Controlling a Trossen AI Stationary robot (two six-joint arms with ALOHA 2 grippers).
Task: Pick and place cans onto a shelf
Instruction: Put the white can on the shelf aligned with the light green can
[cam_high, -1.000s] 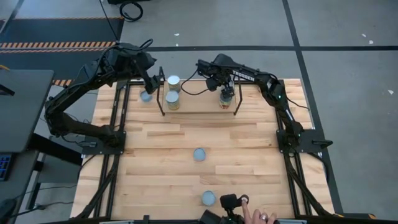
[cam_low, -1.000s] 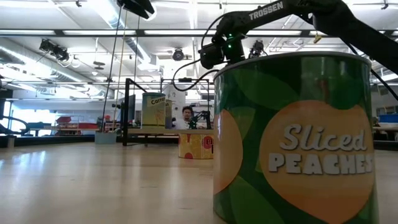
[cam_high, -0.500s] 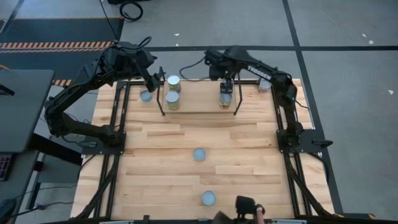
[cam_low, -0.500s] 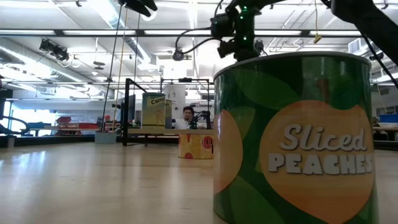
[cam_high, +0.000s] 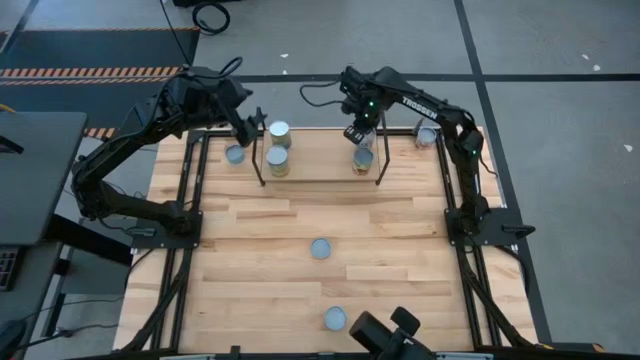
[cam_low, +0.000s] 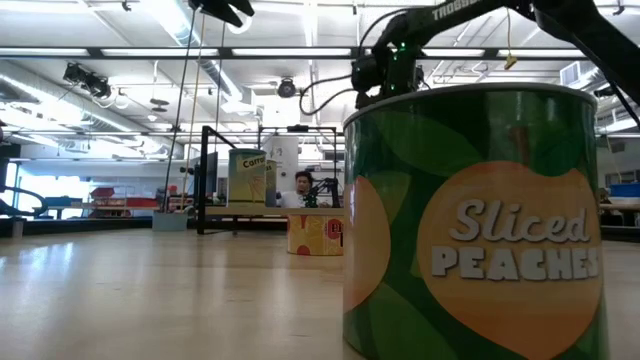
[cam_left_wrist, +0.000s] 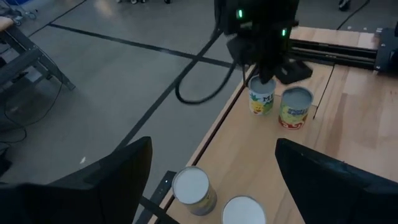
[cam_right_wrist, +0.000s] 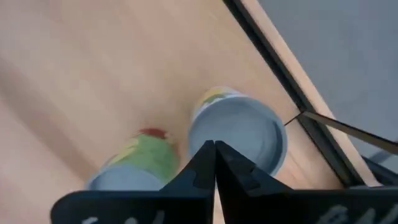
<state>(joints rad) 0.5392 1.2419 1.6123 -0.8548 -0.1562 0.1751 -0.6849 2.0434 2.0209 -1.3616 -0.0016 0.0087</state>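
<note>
Right gripper (cam_high: 357, 133) clenched empty, above the can (cam_high: 362, 161) on the shelf (cam_high: 318, 180) right end | left gripper (cam_high: 249, 127) released, hovering by two cans (cam_high: 279, 132) at left end | loose cans on table (cam_high: 321, 248)

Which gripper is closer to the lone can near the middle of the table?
The right gripper. Both stand far from the can, at the shelf: left gripper open by its left end, right gripper shut above its right end.
</note>
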